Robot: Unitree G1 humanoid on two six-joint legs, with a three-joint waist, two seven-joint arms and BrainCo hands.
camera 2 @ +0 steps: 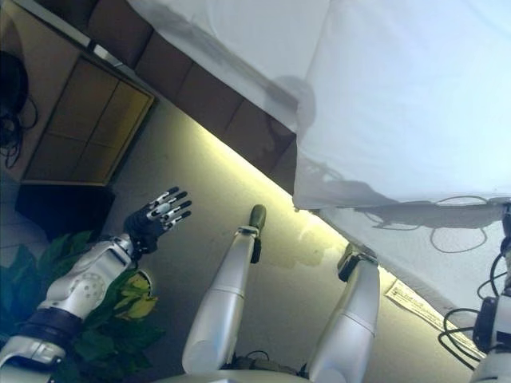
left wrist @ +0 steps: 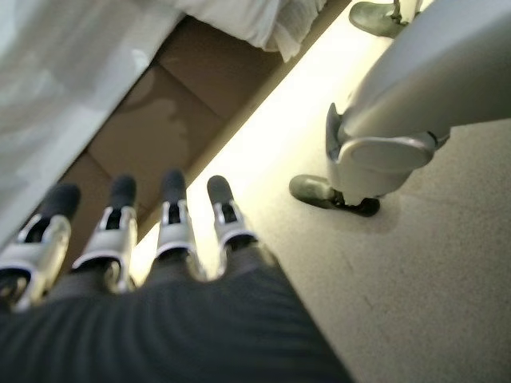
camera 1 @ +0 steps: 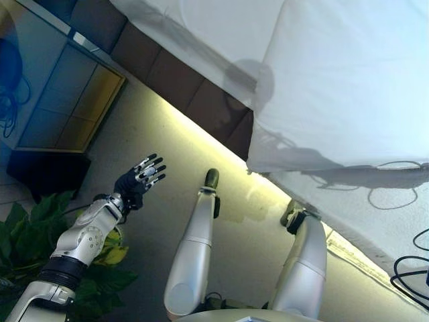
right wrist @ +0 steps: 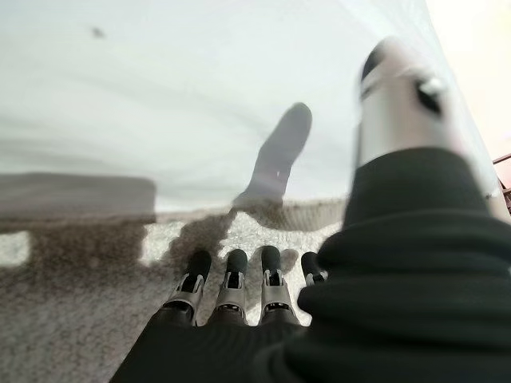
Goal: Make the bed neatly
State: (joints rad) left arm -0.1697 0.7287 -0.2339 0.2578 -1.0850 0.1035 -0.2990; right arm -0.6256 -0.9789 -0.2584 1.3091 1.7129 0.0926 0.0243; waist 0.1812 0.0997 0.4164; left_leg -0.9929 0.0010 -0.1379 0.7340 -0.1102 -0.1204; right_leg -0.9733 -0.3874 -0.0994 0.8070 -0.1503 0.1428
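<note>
The bed's white cover (camera 1: 348, 80) fills the upper right, and its lower edge (camera 1: 322, 161) lies over a greyer under-layer (camera 1: 375, 208). The brown padded bed base (camera 1: 201, 94) runs along the near side. My left hand (camera 1: 144, 176) is open, fingers spread, raised over the floor and apart from the bed; its wrist view shows the straight fingers (left wrist: 172, 215) pointing at the base. My right hand (right wrist: 231, 287) is open, fingers straight and thumb (right wrist: 391, 88) raised, just above the cover's edge (right wrist: 200, 96), where it meets a grey textured layer (right wrist: 80, 303). It holds nothing.
A cabinet with brown panels (camera 1: 67, 100) stands at the left past the bed's corner. A green leafy plant (camera 1: 27, 228) is under my left arm. A lit strip of beige floor (camera 1: 188, 154) runs along the bed base.
</note>
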